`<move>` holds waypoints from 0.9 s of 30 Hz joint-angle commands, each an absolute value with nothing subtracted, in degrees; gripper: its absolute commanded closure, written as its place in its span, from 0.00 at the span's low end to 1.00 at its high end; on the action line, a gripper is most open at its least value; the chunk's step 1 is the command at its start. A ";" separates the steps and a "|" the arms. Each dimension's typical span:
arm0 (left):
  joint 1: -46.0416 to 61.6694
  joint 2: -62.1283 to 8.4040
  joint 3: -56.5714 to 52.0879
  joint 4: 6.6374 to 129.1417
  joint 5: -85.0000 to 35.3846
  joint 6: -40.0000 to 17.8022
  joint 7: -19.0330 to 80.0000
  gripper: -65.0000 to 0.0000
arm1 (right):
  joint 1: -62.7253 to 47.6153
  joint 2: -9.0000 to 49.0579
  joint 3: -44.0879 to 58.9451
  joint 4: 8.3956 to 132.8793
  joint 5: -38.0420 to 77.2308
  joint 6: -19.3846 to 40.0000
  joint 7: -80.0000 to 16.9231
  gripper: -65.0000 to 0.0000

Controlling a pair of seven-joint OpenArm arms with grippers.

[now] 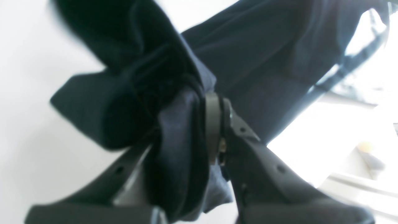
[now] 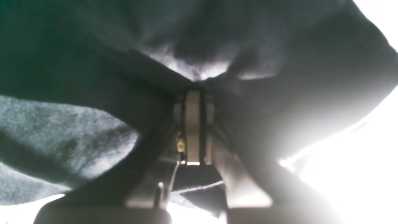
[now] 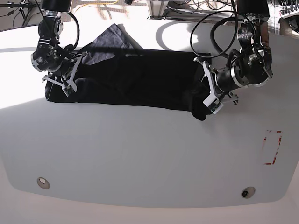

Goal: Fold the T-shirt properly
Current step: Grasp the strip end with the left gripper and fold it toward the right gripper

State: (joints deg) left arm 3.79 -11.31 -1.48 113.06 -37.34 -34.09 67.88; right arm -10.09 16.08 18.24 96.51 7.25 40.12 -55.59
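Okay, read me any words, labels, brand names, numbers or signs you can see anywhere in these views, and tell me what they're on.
No readable text anywhere.
Plain black soft-cloth T-shirt: no print or label showing.
White table: a red-brown bracket-shaped outline mark near one edge, not letters or numbers.
Grippers and arms: no legible markings; both wrist views are blurred.

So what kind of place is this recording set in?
Likely a robotics lab bench, not a home. Two arms work a black T-shirt on a bare white table, loose cables trail behind it, and a red marker outline sits on the tabletop.
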 commanded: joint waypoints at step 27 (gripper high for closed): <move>-0.75 -1.80 5.41 108.18 -37.41 -34.07 68.62 0.80 | -9.36 16.84 18.42 97.10 7.34 40.00 -55.16 0.98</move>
